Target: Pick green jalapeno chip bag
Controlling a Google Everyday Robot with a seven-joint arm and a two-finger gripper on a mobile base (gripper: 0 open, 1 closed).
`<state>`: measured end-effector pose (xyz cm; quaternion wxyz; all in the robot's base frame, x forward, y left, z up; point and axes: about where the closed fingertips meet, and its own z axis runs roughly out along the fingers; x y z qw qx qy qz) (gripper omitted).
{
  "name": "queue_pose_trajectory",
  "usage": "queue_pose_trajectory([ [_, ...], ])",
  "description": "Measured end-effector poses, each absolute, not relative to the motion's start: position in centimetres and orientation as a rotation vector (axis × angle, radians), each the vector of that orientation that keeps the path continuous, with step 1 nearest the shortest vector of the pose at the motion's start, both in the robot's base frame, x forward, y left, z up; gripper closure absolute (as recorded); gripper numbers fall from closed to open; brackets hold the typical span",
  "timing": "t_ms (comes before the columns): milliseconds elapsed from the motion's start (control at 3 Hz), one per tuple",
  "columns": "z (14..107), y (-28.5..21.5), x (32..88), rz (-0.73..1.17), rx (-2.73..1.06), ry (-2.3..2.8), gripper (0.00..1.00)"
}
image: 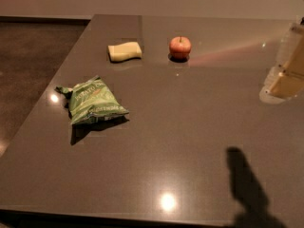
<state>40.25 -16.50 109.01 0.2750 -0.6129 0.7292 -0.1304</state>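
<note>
The green jalapeno chip bag (93, 101) lies flat on the left part of the dark grey table (190, 127), crinkled, with white lettering facing up. My gripper (286, 65) shows as a pale shape at the right edge of the view, above the table's right side. It is far to the right of the bag and holds nothing that I can see.
A pale yellow sponge-like block (124, 51) and a red apple (180, 47) sit at the back of the table. The table's left edge borders dark floor (33, 65). A dark arm shadow (247, 186) falls on the front right of the table.
</note>
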Motion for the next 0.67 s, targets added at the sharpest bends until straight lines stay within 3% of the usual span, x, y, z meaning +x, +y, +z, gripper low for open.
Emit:
queue_pose_trajectory([
  [667,109.01,-16.5,40.25,-0.351,-1.648,1.96,0.0],
])
